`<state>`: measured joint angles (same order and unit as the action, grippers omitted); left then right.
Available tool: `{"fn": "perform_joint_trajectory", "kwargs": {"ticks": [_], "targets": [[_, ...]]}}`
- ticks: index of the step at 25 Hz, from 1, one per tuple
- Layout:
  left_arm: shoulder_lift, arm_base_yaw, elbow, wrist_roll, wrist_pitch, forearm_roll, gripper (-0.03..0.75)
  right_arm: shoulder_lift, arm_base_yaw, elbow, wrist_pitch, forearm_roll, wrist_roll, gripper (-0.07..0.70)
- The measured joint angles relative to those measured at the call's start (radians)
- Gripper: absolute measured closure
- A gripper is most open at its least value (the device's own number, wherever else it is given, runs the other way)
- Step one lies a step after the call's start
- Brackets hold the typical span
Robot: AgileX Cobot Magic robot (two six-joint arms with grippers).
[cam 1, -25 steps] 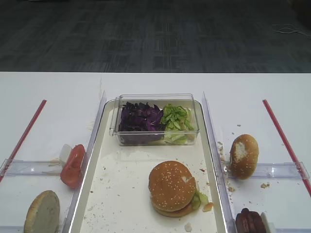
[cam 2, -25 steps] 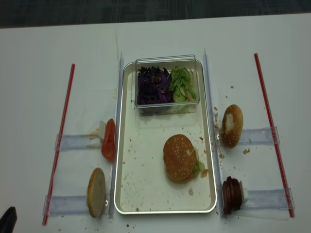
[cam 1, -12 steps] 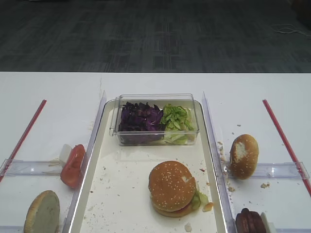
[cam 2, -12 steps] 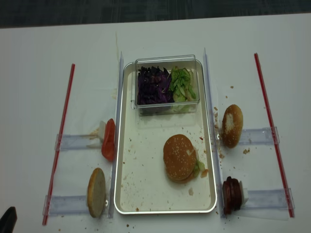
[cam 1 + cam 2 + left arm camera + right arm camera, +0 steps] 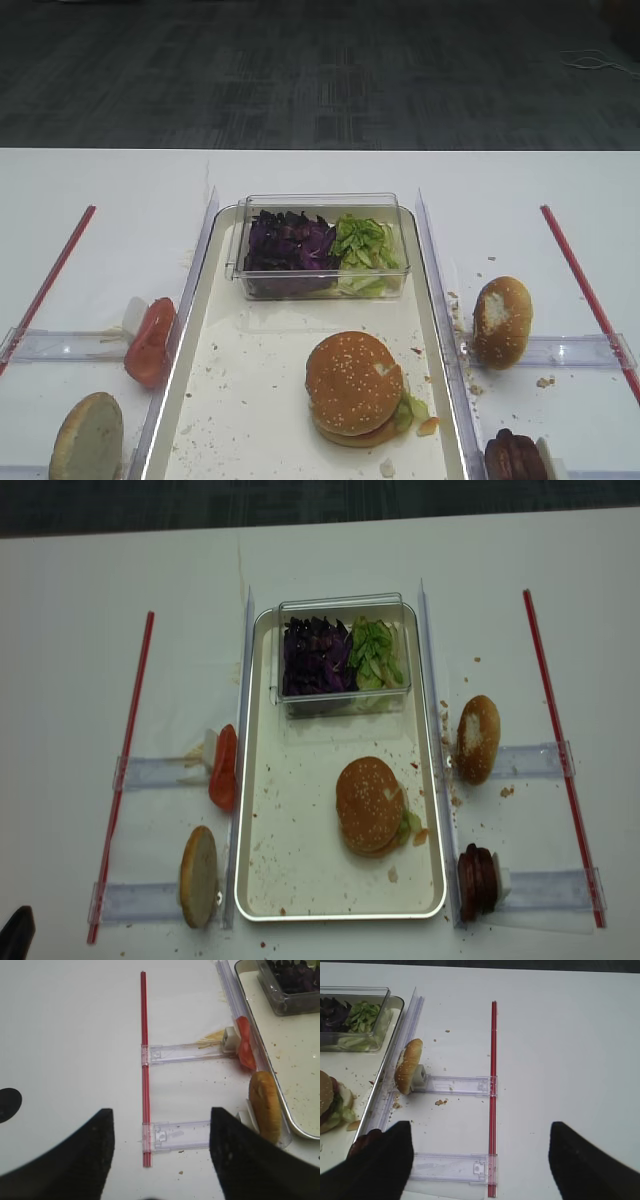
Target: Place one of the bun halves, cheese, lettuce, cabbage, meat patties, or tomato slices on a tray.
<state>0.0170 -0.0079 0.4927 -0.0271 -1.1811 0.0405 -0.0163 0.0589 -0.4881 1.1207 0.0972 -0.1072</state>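
The tray (image 5: 210,400) (image 5: 300,860) carries a stacked burger capped by a sesame-seeded bun half (image 5: 353,378) (image 5: 369,800). Right of the tray another bun half (image 5: 500,320) (image 5: 408,1066) stands on edge, with the meat patties (image 5: 475,880) (image 5: 365,1141) nearer. On the left are the tomato slices (image 5: 150,340) (image 5: 244,1047) and a flat bun half (image 5: 198,875) (image 5: 265,1105). Cabbage (image 5: 290,245) and lettuce (image 5: 362,245) fill a clear box. Cheese is out of view. My right gripper (image 5: 480,1130) and left gripper (image 5: 162,1112) hover open and hold nothing, each outside the tray.
The clear plastic box (image 5: 345,705) sits at the tray's far end. Red strips (image 5: 125,770) (image 5: 560,750) and clear plastic holders (image 5: 455,1085) (image 5: 185,1052) lie on the white table on both sides. Crumbs dot the tray floor.
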Motion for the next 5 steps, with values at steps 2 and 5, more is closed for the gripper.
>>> {"fn": "perform_joint_trajectory", "kwargs": {"ticks": [2, 5], "targets": [[0.000, 0.000, 0.000, 0.000, 0.000, 0.000, 0.295, 0.000, 0.000, 0.000, 0.000, 0.000, 0.000, 0.041], [0.000, 0.000, 0.000, 0.000, 0.000, 0.000, 0.295, 0.000, 0.000, 0.000, 0.000, 0.000, 0.000, 0.041]]}}
